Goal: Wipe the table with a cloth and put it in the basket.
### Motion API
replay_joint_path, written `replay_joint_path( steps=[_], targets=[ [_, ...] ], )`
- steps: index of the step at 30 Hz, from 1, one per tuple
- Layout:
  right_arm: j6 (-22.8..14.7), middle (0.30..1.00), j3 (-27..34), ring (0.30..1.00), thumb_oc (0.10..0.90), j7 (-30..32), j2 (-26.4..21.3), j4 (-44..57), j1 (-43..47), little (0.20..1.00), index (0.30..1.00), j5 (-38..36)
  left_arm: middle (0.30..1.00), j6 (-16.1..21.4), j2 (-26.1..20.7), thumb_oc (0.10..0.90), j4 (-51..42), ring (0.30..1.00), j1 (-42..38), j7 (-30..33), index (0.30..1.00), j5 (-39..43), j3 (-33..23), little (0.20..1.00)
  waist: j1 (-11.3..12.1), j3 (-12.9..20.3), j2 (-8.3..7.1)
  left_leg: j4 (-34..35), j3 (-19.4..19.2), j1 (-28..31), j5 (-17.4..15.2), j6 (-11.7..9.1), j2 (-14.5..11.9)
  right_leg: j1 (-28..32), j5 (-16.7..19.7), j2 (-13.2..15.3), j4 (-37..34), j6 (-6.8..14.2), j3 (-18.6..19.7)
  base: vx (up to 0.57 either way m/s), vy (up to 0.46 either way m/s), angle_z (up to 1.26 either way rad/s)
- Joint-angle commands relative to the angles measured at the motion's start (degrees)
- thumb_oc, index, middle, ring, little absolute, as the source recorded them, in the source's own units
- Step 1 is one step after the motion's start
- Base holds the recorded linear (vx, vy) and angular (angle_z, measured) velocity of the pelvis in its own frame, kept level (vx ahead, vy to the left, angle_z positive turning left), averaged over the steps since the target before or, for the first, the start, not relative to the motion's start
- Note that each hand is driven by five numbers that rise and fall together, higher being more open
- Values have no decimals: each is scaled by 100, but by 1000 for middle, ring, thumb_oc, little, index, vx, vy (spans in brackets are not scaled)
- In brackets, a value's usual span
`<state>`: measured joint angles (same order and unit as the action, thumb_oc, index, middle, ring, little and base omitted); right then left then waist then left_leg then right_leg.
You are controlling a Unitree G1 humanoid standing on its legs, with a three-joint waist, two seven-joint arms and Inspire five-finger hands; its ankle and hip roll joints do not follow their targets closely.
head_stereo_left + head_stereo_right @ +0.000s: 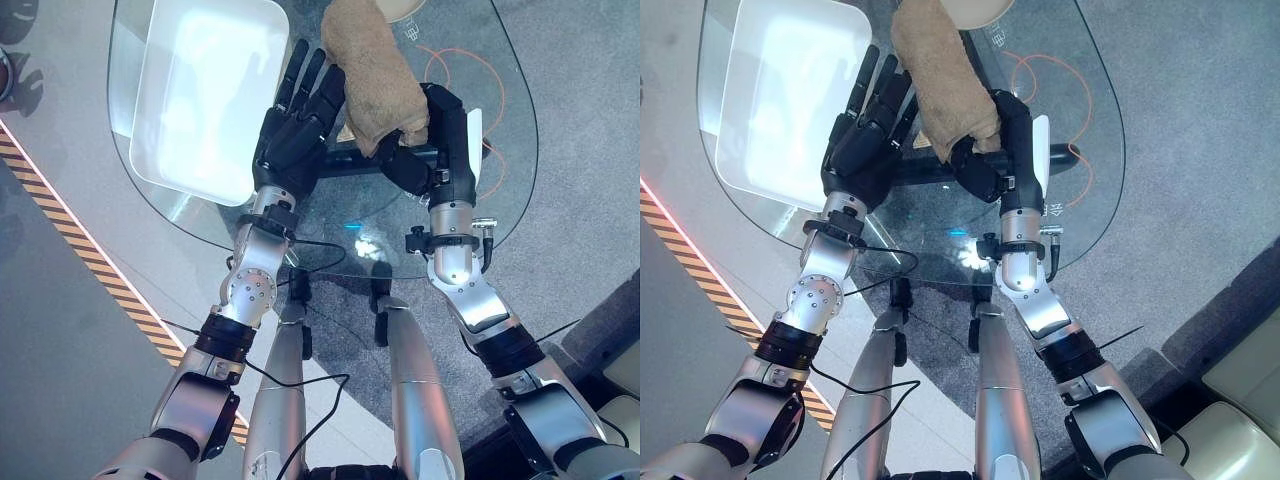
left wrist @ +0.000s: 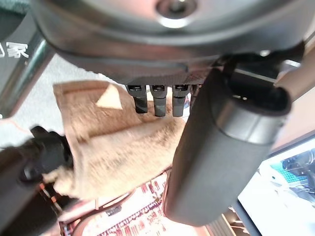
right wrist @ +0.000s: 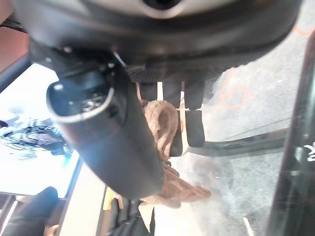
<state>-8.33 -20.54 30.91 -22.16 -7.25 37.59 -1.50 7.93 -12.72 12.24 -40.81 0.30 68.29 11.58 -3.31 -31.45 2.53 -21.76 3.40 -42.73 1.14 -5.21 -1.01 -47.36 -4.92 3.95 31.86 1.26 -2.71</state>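
Glass table (image 1: 500, 180) — white basket (image 1: 200, 100) empty — right hand (image 1: 425, 150) gripping cloth (image 1: 372, 70).

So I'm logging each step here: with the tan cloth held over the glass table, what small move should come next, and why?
Probably close the left hand on the tan terry cloth's free end. The right robot hand is curled round the cloth's near end, the left robot hand lies open beside it, and the white rectangular basket holds nothing yet.
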Motion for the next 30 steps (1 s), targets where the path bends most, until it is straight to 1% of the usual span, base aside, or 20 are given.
replay_joint_path(
  steps=[1,4,9,13,21,30],
  targets=[
    [-959,300,148,300,100,-14,202,1560,795,200,300,375,900,229,-47,800,-558,900,-506,20,900,-386,-106,900,1,166,-138,-192,-570,125,-327,399,358,363,-111,-478,-245,12,4,0,0,0],
    [-926,300,146,300,100,-63,193,1595,817,200,300,331,900,228,-61,800,-521,900,-506,77,900,-413,-100,900,-3,166,-141,-177,-566,139,-320,400,364,375,-107,-490,-263,17,9,0,0,0],
    [-840,300,100,300,100,-180,182,1565,841,200,300,243,900,323,-100,800,-495,900,-531,102,900,-794,-80,900,2,166,-133,-167,-576,148,-315,402,367,385,-111,-493,-269,8,7,0,0,0],
    [-805,300,82,300,100,-245,188,1574,820,200,300,211,900,364,-123,800,-557,900,-539,45,900,-872,-56,900,8,166,-135,-154,-573,159,-315,397,365,394,-109,-485,-279,12,-4,0,0,0],
    [-669,300,27,300,100,-366,232,1451,805,200,300,218,900,554,-93,800,-620,900,-575,-339,900,-629,-92,900,9,166,-138,-181,-577,144,-326,393,362,373,-115,-485,-252,3,-2,0,0,0],
    [-617,300,-9,300,100,-448,210,1389,752,200,300,204,900,880,-109,800,-688,900,-567,-324,900,-424,-218,900,17,166,-138,-186,-556,147,-334,391,370,363,-132,-493,-225,-4,3,0,0,0]
  ],
)
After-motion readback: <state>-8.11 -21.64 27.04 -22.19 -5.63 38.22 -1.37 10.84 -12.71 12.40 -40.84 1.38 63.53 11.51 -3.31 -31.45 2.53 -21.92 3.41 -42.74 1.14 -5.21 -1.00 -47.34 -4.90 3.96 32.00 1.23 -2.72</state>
